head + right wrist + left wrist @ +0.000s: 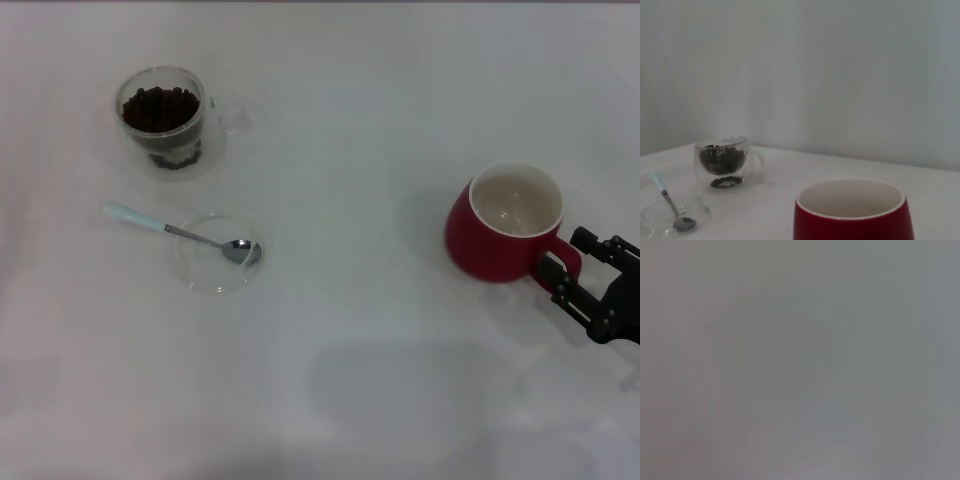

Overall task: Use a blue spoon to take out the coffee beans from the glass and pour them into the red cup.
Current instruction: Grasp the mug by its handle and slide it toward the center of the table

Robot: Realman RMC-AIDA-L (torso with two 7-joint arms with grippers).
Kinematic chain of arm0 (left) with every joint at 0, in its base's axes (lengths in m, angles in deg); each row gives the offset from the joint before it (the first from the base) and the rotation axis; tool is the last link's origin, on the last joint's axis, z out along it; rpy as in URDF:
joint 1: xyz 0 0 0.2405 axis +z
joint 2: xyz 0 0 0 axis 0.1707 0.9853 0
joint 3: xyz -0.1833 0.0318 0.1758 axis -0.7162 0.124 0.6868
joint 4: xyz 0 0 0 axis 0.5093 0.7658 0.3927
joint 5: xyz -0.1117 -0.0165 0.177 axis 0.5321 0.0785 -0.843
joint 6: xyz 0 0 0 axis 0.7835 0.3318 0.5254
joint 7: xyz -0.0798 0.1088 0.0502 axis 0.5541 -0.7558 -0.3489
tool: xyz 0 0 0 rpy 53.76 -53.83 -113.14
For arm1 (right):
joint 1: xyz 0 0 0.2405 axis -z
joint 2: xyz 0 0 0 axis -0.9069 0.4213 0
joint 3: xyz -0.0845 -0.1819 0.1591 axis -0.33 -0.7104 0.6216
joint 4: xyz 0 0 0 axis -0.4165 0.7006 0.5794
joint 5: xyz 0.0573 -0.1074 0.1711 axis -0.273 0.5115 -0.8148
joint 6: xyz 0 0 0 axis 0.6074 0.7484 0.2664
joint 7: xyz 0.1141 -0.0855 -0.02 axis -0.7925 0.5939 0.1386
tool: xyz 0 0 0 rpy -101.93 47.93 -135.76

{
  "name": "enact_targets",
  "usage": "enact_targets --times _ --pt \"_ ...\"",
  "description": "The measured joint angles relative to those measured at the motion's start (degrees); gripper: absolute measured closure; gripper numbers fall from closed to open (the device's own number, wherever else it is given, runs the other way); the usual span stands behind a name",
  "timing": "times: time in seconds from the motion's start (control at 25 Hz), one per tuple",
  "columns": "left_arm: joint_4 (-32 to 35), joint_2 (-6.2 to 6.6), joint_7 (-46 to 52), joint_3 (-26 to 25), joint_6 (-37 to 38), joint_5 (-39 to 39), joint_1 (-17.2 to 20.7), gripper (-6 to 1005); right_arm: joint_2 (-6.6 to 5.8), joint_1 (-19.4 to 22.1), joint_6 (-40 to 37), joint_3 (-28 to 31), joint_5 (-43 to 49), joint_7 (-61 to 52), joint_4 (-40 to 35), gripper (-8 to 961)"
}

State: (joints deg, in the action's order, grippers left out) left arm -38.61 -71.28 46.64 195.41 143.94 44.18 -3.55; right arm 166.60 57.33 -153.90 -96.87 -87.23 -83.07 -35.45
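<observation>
Blue spoon lies unheld, its metal bowl resting in a shallow clear dish, handle projecting over the rim to the left. Behind it stands the glass, holding coffee beans. At right, the red cup is upright and empty. The right gripper has its fingers either side of the cup's handle, open.

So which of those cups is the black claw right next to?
The red cup. The right gripper sits at its handle, jaws either side; the glass with coffee beans stands far across the table.
</observation>
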Motion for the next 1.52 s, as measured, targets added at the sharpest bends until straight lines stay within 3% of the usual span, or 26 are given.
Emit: enact_targets --times 0.08,0.64,0.88,1.52 --pt "0.00 -0.07 0.00 0.05 0.00 -0.04 -0.04 408 0.00 0.02 -0.05 0.00 -0.09 0.00 0.02 381" --pt "0.11 -0.38 0.00 0.07 0.04 -0.22 0.14 409 0.00 -0.58 0.46 0.08 -0.22 0.24 0.12 503" --pt "0.26 -0.40 0.00 0.07 0.04 -0.22 0.32 408 0.00 -0.60 0.03 -0.06 -0.05 0.62 0.12 647" --pt "0.21 -0.39 0.00 0.07 -0.03 -0.31 0.49 408 0.00 -1.55 -0.12 -0.64 4.78 2.15 -2.18 738"
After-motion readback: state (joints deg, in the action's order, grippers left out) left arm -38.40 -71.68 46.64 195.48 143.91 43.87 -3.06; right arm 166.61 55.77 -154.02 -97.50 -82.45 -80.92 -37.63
